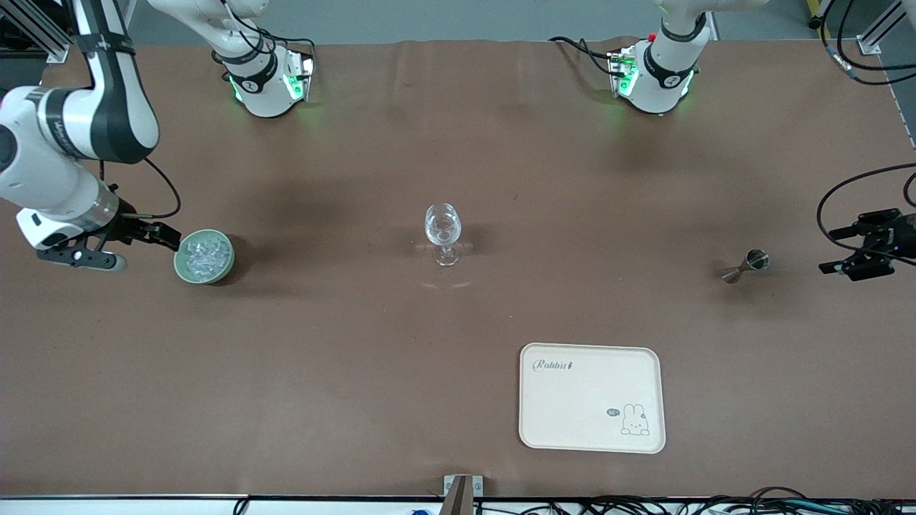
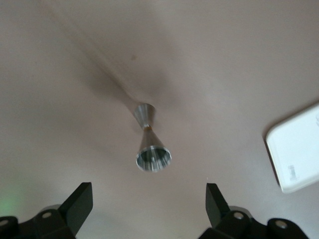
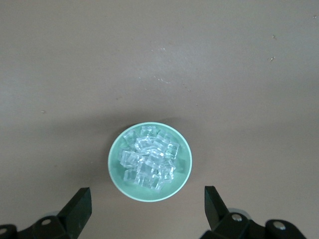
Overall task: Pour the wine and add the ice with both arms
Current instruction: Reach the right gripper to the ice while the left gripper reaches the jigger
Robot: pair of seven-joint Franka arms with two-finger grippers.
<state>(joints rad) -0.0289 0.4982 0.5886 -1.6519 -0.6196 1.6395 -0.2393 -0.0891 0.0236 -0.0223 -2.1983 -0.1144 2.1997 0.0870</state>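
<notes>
The ice (image 1: 205, 255) is a heap of small clear cubes in a pale green bowl (image 1: 187, 270) toward the right arm's end of the table. My right gripper (image 1: 154, 237) hovers open just beside that bowl. In the right wrist view the ice (image 3: 149, 158) and bowl (image 3: 115, 175) lie just ahead of the open right gripper (image 3: 147, 195). A clear stemmed glass (image 1: 444, 232) stands mid-table. A small steel jigger (image 1: 748, 265) stands toward the left arm's end, with my open left gripper (image 1: 830, 250) beside it. The jigger (image 2: 149, 149) lies ahead of the left gripper (image 2: 148, 194). Wine is out of view.
A cream tray (image 1: 590, 397) with a rabbit print lies nearer the front camera than the glass, and its corner (image 2: 299, 149) shows in the left wrist view. Both arm bases (image 1: 268, 86) (image 1: 655, 79) stand along the table's back edge. Brown cloth covers the table.
</notes>
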